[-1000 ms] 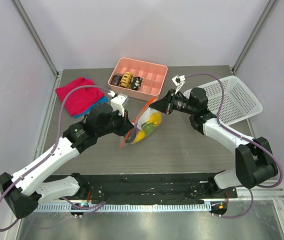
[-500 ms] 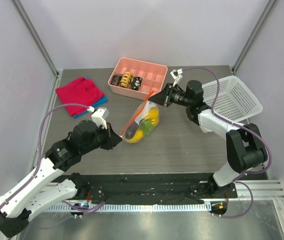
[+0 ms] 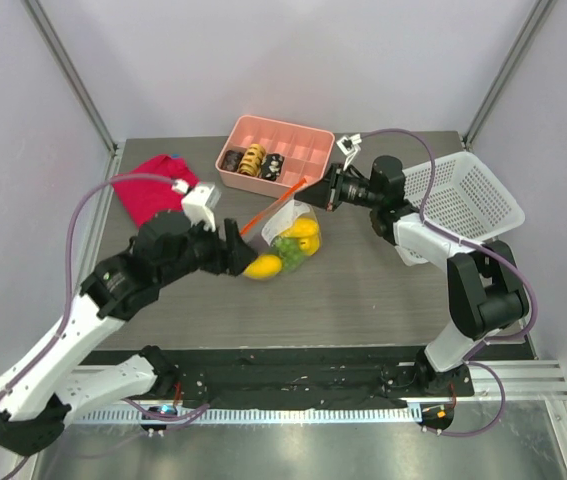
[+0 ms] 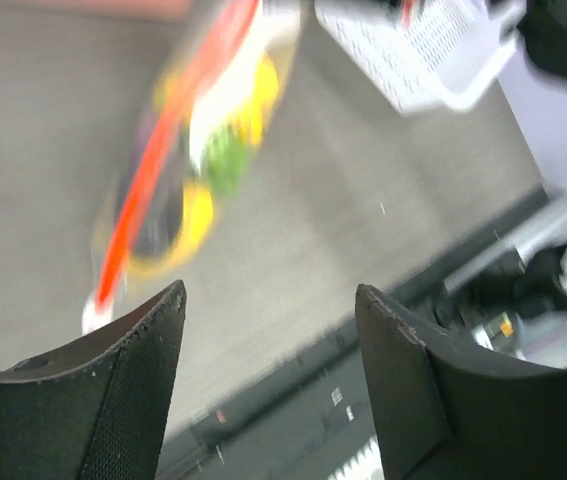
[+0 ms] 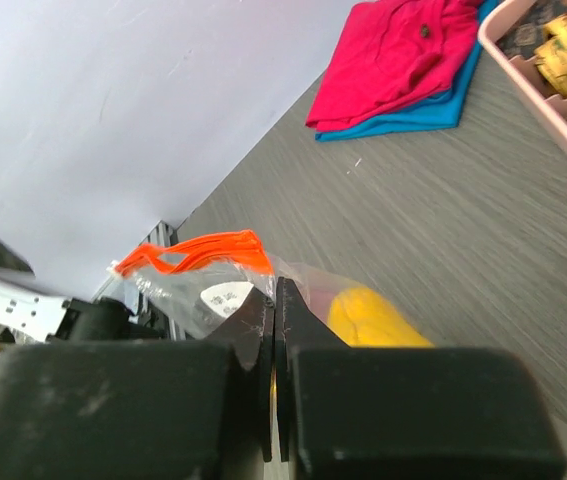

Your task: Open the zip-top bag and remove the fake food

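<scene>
The grey surface [image 3: 363, 290] carries everything. The left arm [image 3: 153, 260] and right arm [image 3: 413, 235] reach in toward its middle from either side. A white basket [image 3: 473, 200] sits at the right, a pink tray [image 3: 303, 155] at the back and a red cloth [image 3: 148, 195] at the left.

Between the arms is the clear bag [image 3: 293, 222], with the fruit and vegetables [image 3: 303, 235] inside it. I cannot tell whether its low end touches the surface.

The right jaws are pressed together on the clear plastic just below the orange strip [image 5: 193, 250], holding that edge up. The left jaws stand wide apart and empty, just beside the bag's low end.

The step in hand looks like opening. Next, the left jaws probably need to pinch the free lip at the strip and pull away from the right ones.
</scene>
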`<state>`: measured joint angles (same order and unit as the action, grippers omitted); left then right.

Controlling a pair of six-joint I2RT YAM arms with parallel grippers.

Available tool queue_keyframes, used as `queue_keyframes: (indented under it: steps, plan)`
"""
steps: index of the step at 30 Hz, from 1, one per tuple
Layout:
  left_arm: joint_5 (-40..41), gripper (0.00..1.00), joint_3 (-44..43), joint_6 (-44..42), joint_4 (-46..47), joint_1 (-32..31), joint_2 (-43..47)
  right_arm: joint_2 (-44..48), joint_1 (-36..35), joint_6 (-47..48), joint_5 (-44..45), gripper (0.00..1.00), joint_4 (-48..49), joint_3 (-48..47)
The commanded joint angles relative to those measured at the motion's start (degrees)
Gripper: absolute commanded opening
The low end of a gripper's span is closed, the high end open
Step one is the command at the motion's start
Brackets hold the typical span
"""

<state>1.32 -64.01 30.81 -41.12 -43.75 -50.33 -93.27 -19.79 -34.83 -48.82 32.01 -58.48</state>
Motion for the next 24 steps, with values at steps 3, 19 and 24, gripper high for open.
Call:
queue_keyframes:
  steps: [3, 19, 24]
  plan:
    - [8.2, 0.60, -12.6, -11.6, 1.8, 0.2, -13.9, 0.9, -1.6, 3.9, -2.7, 0.01, 0.9, -2.9]
    - [1.5, 0.40, -22.8, -20.4, 0.2, 5.8, -31.5, 1.4, -1.7, 4.5, -5.0, 0.01, 0.2, -3.0]
    - [-1.0, 0.39, -21.3, -20.4, 1.0, 6.1, -32.4, 1.6, -1.9, 4.2, -5.2, 0.01, 0.8, -2.9]
